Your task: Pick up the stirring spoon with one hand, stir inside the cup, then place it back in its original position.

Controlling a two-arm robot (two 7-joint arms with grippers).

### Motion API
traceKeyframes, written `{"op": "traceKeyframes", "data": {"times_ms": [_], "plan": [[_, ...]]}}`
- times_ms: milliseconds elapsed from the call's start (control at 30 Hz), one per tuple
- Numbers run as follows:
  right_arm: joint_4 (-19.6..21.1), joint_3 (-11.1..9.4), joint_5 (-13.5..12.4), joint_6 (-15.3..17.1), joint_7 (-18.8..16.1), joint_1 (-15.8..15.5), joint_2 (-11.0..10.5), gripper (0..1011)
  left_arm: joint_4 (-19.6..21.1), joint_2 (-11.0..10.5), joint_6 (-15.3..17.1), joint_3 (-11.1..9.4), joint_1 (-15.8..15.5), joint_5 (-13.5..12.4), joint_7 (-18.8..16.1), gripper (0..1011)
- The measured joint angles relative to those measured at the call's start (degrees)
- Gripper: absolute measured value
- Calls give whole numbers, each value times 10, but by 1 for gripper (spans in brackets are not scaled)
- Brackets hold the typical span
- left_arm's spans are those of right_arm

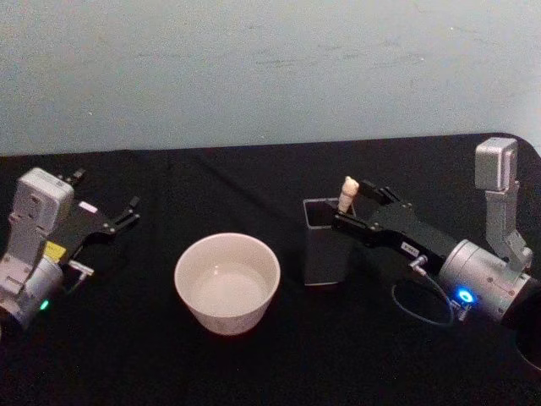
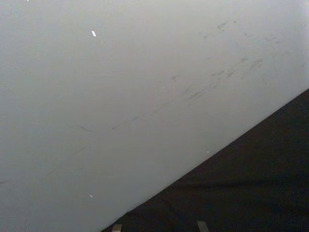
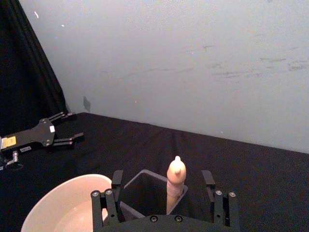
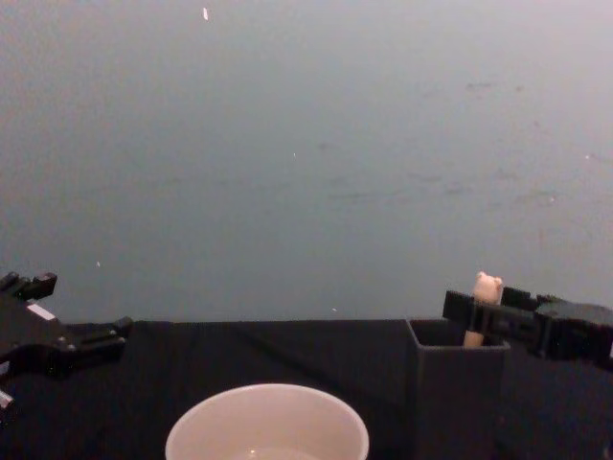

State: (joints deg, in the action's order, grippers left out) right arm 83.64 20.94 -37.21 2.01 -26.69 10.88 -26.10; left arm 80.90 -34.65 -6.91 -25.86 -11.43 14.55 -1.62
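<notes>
Spoon (image 1: 347,194) is standing upright in the dark grey holder (image 1: 325,245), bear-head handle projecting above the rim at the holder's far right corner; its neck and bowl are hidden inside. The cup (image 1: 226,281) is sitting on the black table (image 1: 254,169) just to the left of the holder, apart from it, apparently empty.

The right gripper (image 3: 166,186) is reaching in from the right and is sitting level with the holder's top. Its jaws are standing spread, one finger on each side of the handle, with clear gaps both sides in the right wrist view; nothing is gripped yet. The left gripper (image 1: 118,216) is resting idle at the table's left side, well apart from the cup, fingers spread and empty.

Judgement: the step in hand is the grasp, and the task is at its beginning.

For a sound grasp, the handle should be centred between the fingers before closing, since an off-centre closure would likely push it against the holder wall and tilt it. The pads should be meeting the beige handle below the bear head, where the shaft looks straighter. The fingers are working close to the holder's rim, so closing must avoid catching it. The lift should then run straight up until the bowl clears the rim; dragging sideways early risks tipping the holder toward the cup.
</notes>
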Motion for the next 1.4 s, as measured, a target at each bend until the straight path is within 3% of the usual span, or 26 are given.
{"op": "traceKeyframes", "data": {"times_ms": [200, 333, 533, 733, 1033, 1400], "plan": [[3, -7, 7, -26, 10, 0, 7, 1003, 0, 0, 0, 0, 0, 0, 0, 1001], [14, -34, 26, -89, 42, -7, 28, 1002, 0, 0, 0, 0, 0, 0, 0, 1001], [13, -69, 62, -139, 104, -12, 53, 1002, 0, 0, 0, 0, 0, 0, 0, 1001], [-26, -80, 110, -145, 150, -11, 61, 1002, 0, 0, 0, 0, 0, 0, 0, 1001], [-101, -69, 173, -134, 184, -11, 73, 1003, 0, 0, 0, 0, 0, 0, 0, 1001], [-132, -72, 194, -125, 191, -7, 89, 1002, 0, 0, 0, 0, 0, 0, 0, 1001]]}}
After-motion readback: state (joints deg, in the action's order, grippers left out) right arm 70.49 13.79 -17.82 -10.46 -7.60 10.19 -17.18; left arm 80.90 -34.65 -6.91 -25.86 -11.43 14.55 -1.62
